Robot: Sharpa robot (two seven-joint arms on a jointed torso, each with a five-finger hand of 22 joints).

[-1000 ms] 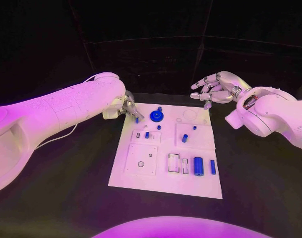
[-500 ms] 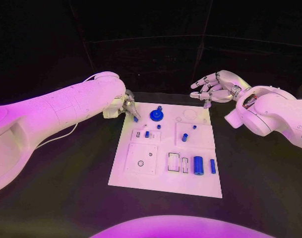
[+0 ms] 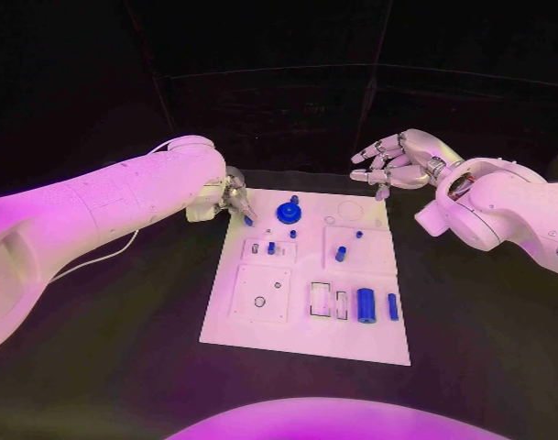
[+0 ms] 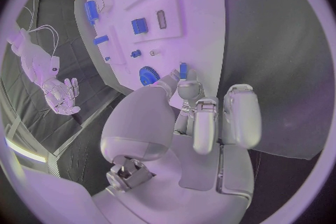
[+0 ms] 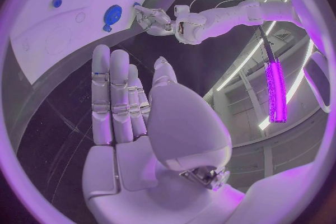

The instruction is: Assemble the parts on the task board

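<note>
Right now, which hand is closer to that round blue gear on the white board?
Left. The left hand sits beside the round blue gear, pinching a small blue part; the right hand hovers farther off, beyond the board's far corner.

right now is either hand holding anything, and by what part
The left hand pinches a small blue part by its upper end; the right hand holds nothing.

Two bulky white arms with smooth rounded shells, a thin pale cable trailing beside the left arm (image 3: 93,215), silver segmented left hand (image 3: 233,199) and right hand (image 3: 398,160), padded jointed fingers (image 5: 112,101), rounded glossy palm housings
</note>
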